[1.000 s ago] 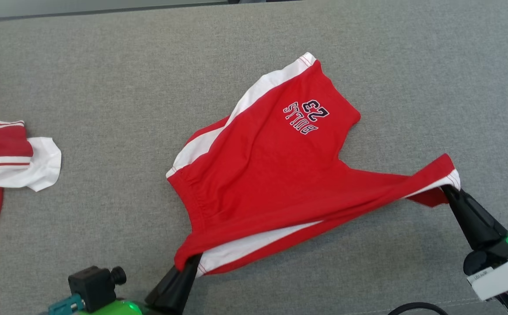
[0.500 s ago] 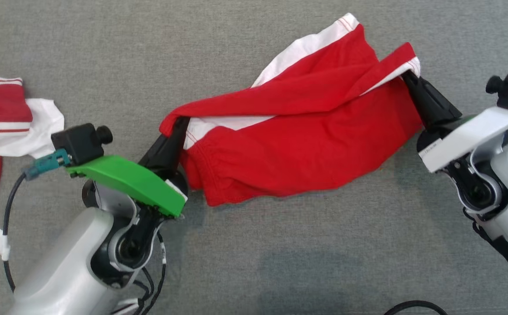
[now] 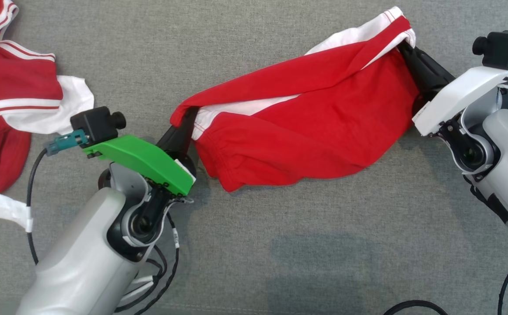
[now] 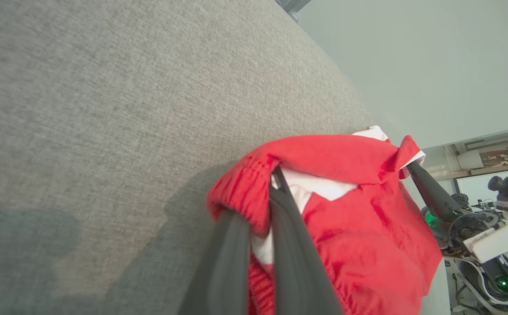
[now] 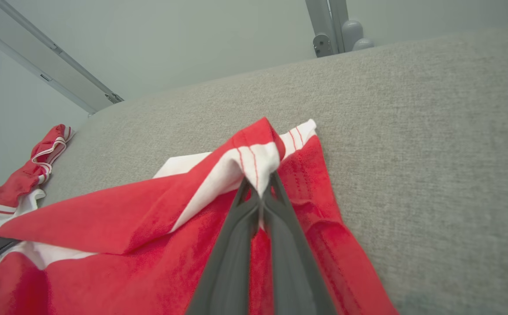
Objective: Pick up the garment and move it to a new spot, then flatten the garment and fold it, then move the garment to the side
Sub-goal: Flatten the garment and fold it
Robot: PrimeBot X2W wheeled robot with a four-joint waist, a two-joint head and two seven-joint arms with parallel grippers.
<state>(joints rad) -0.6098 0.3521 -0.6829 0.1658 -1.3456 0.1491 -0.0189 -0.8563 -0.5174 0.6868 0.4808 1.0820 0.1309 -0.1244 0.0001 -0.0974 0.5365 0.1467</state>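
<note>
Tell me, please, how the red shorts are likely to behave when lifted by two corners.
Probably floppy: the red shorts sag in loose folds between the left gripper and right gripper. Likely light, since two small pinches lift them. They may land creased on the grey surface, being already doubled over.

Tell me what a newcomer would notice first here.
The bright red fabric shorts with white side panels, stretched mid-frame between the left gripper and the right gripper, both clamped on its corners. Then a crumpled red-and-white striped garment at far left on the grey woven surface.
</note>
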